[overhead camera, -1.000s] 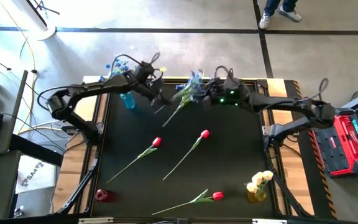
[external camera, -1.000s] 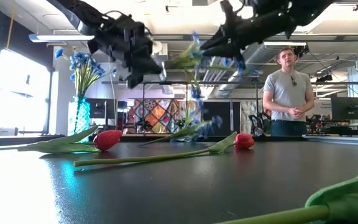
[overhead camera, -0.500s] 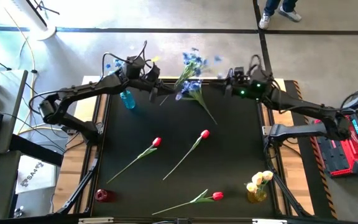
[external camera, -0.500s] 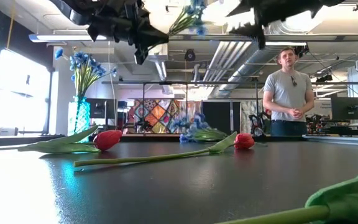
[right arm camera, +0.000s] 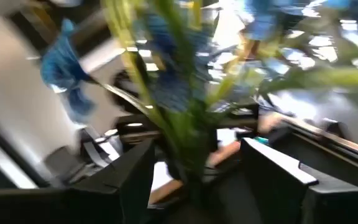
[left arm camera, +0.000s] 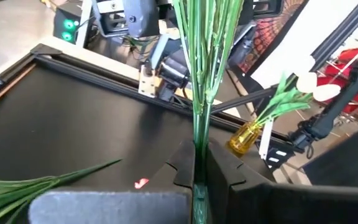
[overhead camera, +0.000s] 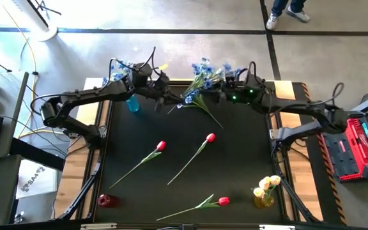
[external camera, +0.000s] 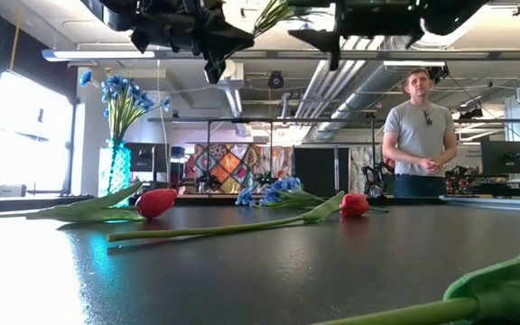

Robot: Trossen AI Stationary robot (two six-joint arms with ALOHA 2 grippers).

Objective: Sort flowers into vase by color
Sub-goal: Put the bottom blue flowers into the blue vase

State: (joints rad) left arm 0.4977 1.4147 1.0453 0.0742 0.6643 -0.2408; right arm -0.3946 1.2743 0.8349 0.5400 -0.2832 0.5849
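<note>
My left gripper (overhead camera: 165,96) is shut on a blue flower spray (overhead camera: 204,68), high over the table's far edge. A second blue spray (overhead camera: 199,102) lies flat on the table below it, also seen in the low view (external camera: 271,191). My right gripper (overhead camera: 225,94) is open just right of the held spray. In its wrist view its fingers stand either side of blurred stems (right arm camera: 188,124) without touching them. The blue vase (overhead camera: 131,102) holds blue flowers at the far left. Three red tulips (overhead camera: 160,146), (overhead camera: 210,137), (overhead camera: 223,201) lie on the table. My left gripper pinches the spray's bundle of green stems (left arm camera: 199,149) between its two fingers, low on the stems. The stems run on beyond the fingertips (left arm camera: 182,165), toward the blossoms. The spray is lifted clear of the table, its blossoms toward the right arm.
A small red vase (overhead camera: 105,200) stands at the near left. A yellow vase with pale yellow tulips (overhead camera: 265,190) stands at the near right. A person (external camera: 418,135) stands beyond the table's far edge.
My right gripper has opened and let go, swung toward the table's right edge, then come back toward the held spray. One blue spray has fallen onto the table near the far edge. My left gripper has risen with the other spray, whose blossoms now point up and to the right.
</note>
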